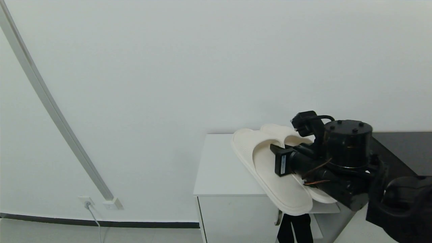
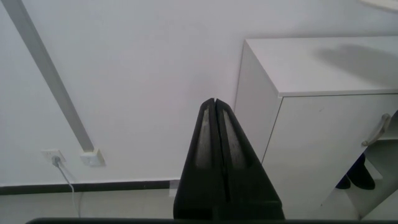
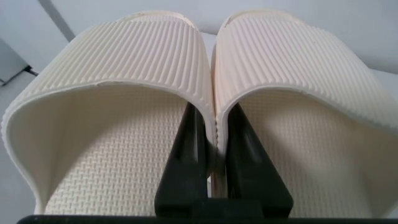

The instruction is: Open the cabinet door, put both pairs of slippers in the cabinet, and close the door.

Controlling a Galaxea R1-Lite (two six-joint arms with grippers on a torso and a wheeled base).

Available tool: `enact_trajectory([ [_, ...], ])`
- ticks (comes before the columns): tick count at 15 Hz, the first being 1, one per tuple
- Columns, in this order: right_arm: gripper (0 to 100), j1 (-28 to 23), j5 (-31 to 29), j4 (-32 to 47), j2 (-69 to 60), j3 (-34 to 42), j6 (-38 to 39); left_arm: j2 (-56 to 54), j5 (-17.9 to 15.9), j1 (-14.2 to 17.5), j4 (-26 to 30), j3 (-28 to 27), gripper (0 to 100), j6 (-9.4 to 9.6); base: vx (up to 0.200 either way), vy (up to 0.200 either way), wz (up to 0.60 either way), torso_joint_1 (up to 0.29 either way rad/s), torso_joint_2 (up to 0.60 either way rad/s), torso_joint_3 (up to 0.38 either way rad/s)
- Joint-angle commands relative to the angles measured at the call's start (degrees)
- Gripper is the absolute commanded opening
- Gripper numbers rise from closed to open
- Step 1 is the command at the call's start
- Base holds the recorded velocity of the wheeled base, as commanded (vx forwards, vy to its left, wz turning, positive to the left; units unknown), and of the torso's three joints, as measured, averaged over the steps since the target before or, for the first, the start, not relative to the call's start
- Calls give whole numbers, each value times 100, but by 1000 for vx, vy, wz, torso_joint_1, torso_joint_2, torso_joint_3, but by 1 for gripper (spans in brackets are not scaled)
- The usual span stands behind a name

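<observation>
The left gripper (image 2: 216, 124) hangs with fingers together, left of the cabinet (image 1: 222, 168). The right gripper (image 3: 213, 124) is clamped on the touching inner walls of the cream slippers (image 1: 266, 162), held over the cabinet top with toes toward the wall. The open compartment (image 2: 382, 162) lies below them, so the right arm seems better placed.
</observation>
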Motion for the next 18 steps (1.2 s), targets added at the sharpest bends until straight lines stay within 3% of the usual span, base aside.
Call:
enact_trajectory([
  [1,0,-18,337,7,-616,197,8,5,0,1,0,0,0,3,0,0,0,0,0,0],
  [4,0,79,609,-20,-668,249,26,5,0,1,0,0,0,-5,0,0,0,0,0,0],
  [12,0,228,627,7,-660,311,52,5,0,1,0,0,0,-5,0,0,0,0,0,0],
  [18,0,466,600,-20,-739,364,43,5,0,1,0,0,0,-5,-200,0,0,2,5,4],
])
